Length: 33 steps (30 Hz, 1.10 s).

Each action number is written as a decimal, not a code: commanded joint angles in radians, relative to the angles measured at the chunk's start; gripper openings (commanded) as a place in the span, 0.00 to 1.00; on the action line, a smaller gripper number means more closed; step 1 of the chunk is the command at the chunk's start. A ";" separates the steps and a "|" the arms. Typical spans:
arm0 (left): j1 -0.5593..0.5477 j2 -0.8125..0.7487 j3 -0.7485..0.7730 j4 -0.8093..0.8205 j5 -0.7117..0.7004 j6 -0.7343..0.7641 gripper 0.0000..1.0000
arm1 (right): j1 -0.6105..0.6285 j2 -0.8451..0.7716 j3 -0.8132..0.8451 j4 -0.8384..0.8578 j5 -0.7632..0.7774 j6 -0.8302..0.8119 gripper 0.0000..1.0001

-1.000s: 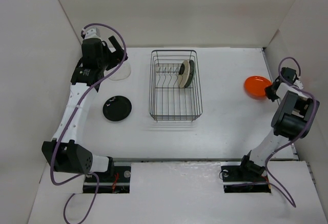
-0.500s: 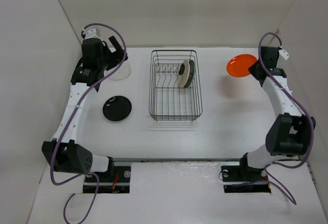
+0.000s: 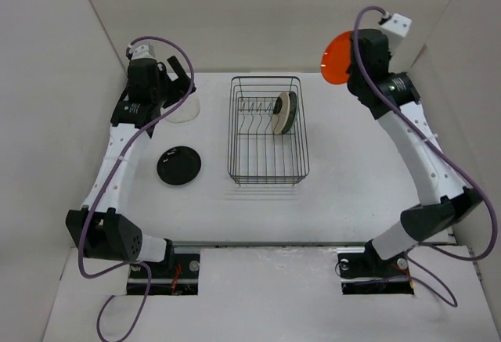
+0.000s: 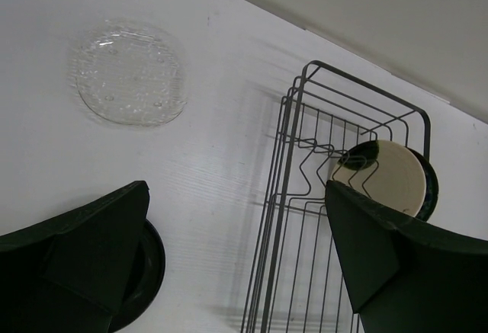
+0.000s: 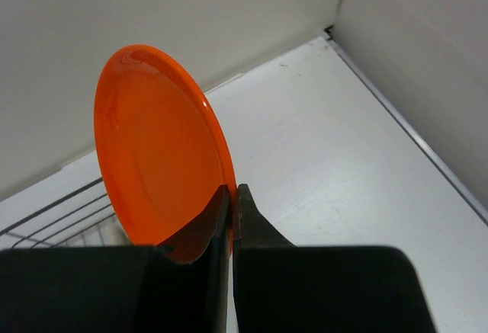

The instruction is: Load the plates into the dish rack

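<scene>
My right gripper point(image 3: 350, 59) is shut on the rim of the bright orange plate point(image 3: 337, 58) and holds it high, on edge, right of the black wire dish rack point(image 3: 268, 129). The wrist view shows the orange plate point(image 5: 156, 173) pinched at my right gripper point(image 5: 233, 196). The cream plate point(image 3: 283, 112) and the dark teal plate point(image 3: 293, 115) stand in the rack's far right slots. The glossy black plate point(image 3: 179, 165) and the clear glass plate point(image 3: 185, 108) lie left of the rack. My left gripper point(image 3: 182, 77) is open, hovering above the glass plate point(image 4: 130, 84).
White walls close in the table on the left, back and right. In the left wrist view the rack's rim point(image 4: 320, 139) runs between my fingers, with the cream plate point(image 4: 383, 175) behind it and the black plate point(image 4: 145, 272) under my left finger.
My right arm has swung up and leftward, carrying the orange plate from the table's right side to high beside the rack's far right corner. The left arm has barely moved.
</scene>
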 commanded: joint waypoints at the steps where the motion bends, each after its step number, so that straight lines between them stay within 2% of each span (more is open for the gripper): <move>1: 0.001 -0.012 0.024 0.011 -0.030 0.015 1.00 | 0.123 0.092 0.147 -0.119 0.156 -0.086 0.00; 9: 0.057 -0.012 0.035 0.000 -0.039 0.017 1.00 | 0.272 0.417 0.591 -0.297 0.200 -0.210 0.00; 11: 0.071 -0.003 0.035 0.000 -0.039 0.017 1.00 | 0.304 0.498 0.636 -0.317 0.216 -0.233 0.00; 22: 0.110 0.025 0.035 -0.009 -0.039 0.017 1.00 | 0.332 0.601 0.591 -0.294 0.168 -0.244 0.00; 33: 0.110 0.025 0.035 -0.009 -0.039 0.017 1.00 | 0.332 0.708 0.620 -0.274 0.214 -0.253 0.00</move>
